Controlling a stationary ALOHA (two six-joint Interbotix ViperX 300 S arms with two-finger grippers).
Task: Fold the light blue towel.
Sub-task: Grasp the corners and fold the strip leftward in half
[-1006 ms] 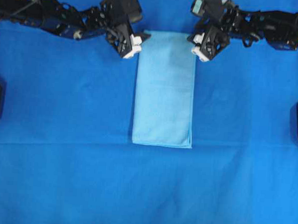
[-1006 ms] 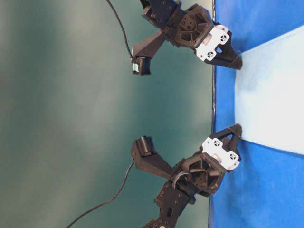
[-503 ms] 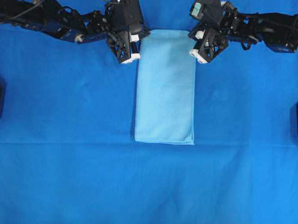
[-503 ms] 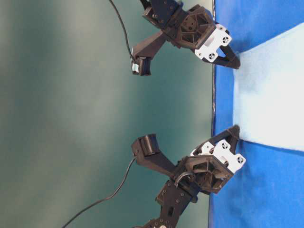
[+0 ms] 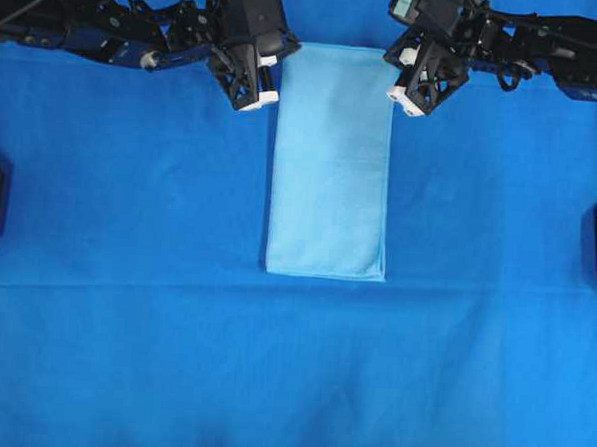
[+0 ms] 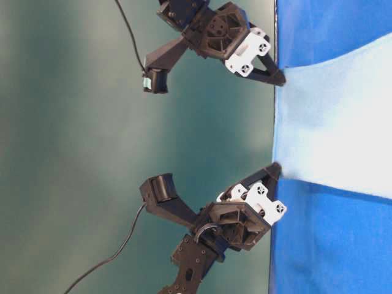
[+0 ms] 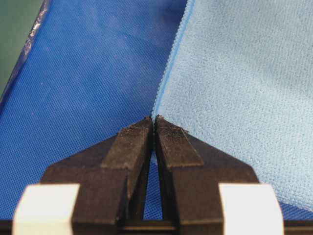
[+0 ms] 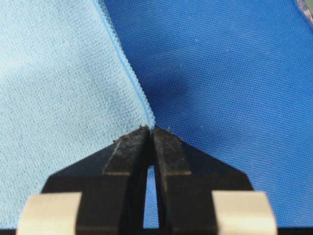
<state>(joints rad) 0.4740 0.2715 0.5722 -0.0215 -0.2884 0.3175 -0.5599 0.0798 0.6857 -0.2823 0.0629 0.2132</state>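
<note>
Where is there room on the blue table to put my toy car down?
Lots of bare blue table covering lies left of the light blue towel, right of it, and across the whole near side below its bottom edge. The top edge is crowded: the left gripper and right gripper pinch the towel's corners there.

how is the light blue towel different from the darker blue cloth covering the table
The light blue towel is pale sky blue; the table covering is deep royal blue. The towel is a narrow rectangle, while the covering spreads across nearly the whole overhead view. The towel lies on top of the covering. The towel's far corners are pinched by the left pincer and right pincer; nothing grips the covering. Both are soft blue fabric.
</note>
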